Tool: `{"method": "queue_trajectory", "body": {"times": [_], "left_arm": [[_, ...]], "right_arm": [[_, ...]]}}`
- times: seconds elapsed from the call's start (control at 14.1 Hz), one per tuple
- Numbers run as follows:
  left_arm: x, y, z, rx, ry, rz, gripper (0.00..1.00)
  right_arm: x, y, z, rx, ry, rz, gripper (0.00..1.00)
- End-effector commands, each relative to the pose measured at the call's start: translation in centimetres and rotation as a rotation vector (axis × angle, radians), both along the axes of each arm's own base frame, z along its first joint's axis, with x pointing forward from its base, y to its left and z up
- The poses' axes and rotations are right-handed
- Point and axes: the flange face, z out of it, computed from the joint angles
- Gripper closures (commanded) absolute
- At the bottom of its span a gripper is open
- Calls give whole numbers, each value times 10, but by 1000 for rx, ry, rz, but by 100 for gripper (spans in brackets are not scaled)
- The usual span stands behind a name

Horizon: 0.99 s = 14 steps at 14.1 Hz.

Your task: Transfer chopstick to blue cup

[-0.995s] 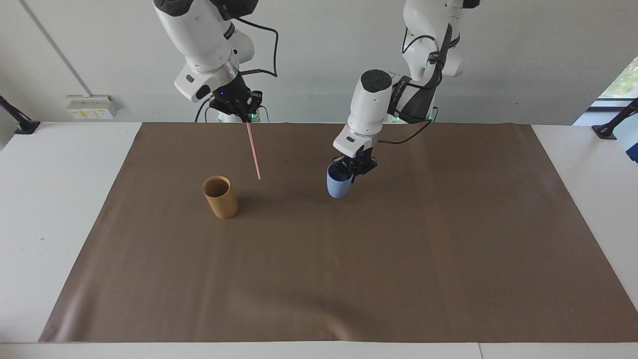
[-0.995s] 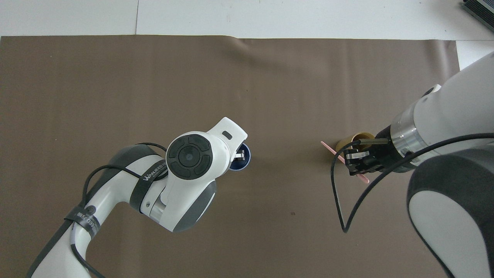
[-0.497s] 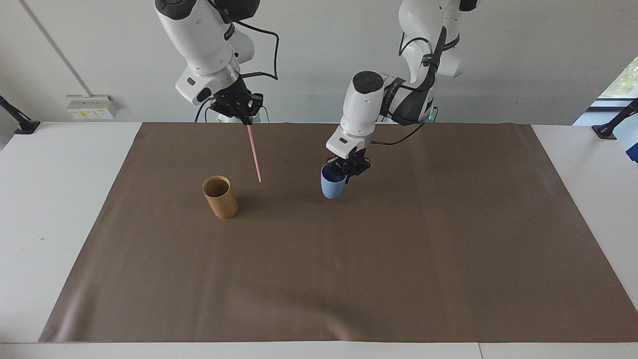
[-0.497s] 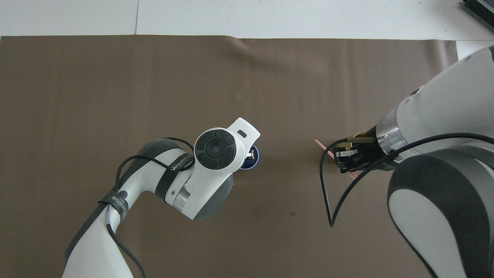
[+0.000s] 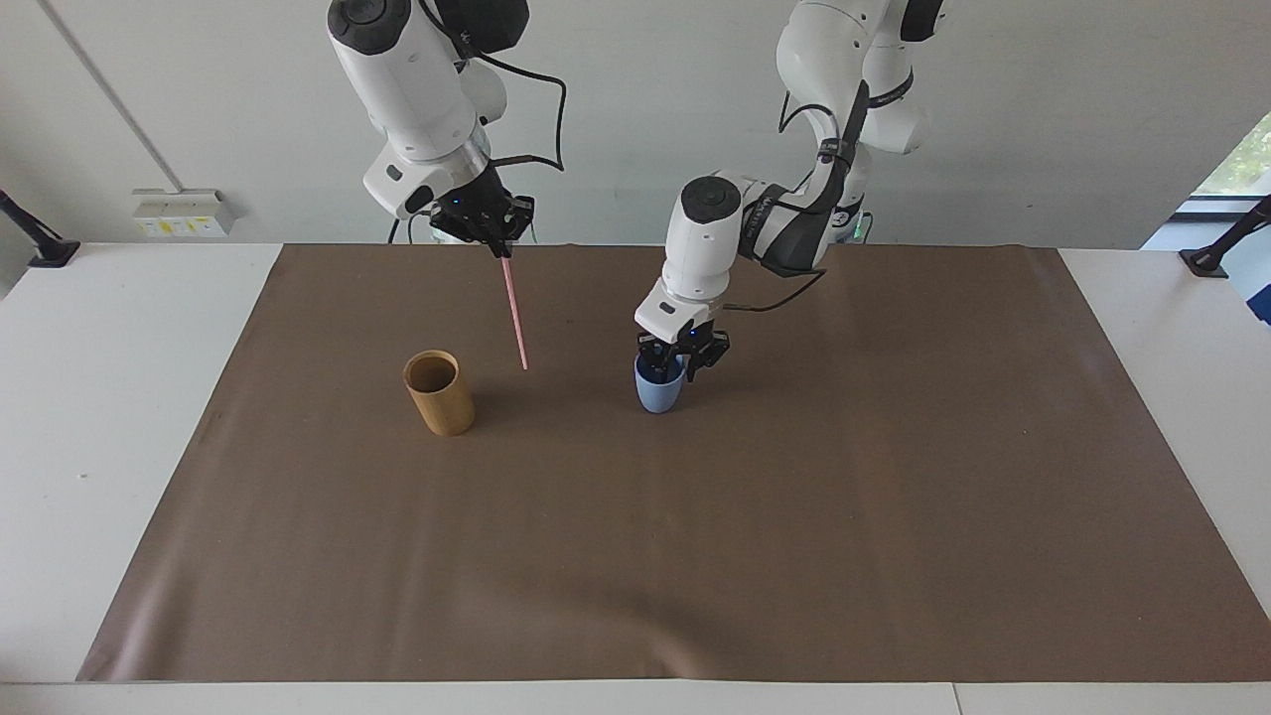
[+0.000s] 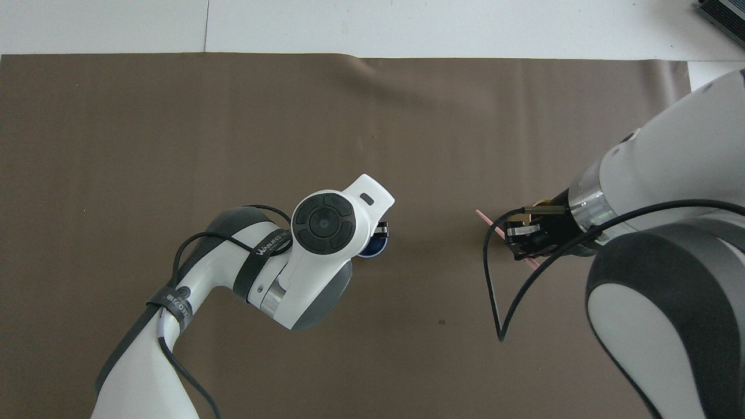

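While hanging from right gripper (image 5: 494, 241), chopstick (image 5: 514, 313) (thin, pink) tilts.

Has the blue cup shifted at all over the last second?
Yes. The blue cup, at the left tool, has moved toward the bamboo cup at the right arm's end and now sits lower, upright on the brown mat.

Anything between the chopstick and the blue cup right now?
Yes: the left hand sits right over the blue cup, covering its mouth. The right hand holds the chopstick up over bare mat near the bamboo cup.
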Motion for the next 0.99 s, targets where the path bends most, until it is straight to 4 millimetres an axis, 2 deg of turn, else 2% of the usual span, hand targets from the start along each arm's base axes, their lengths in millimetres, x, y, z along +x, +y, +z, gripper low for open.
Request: {"method": "queue_trajectory", "body": {"times": [0.0, 0.14, 0.28, 0.57, 0.71, 0.85, 0.92], "left_arm": [[6, 22, 36, 2, -19, -36, 0], [10, 47, 57, 19, 0, -64, 0], [19, 84, 89, 16, -8, -75, 0], [40, 181, 141, 25, -25, -151, 0], [53, 221, 167, 27, -61, -195, 0], [62, 249, 207, 32, -61, -177, 0], [66, 266, 230, 37, -58, -190, 0]], "right_arm": [[-1, -2, -1, 20, 0, -28, 100], [-3, 5, 0, 44, 7, -30, 100], [-5, 14, 1, 54, 14, -63, 100], [-17, 67, 11, 76, -15, -159, 100], [-20, 95, 17, 119, -36, -232, 100], [-23, 152, 1, 117, -59, -265, 100], [-23, 162, -3, 107, -57, -266, 100]]}}
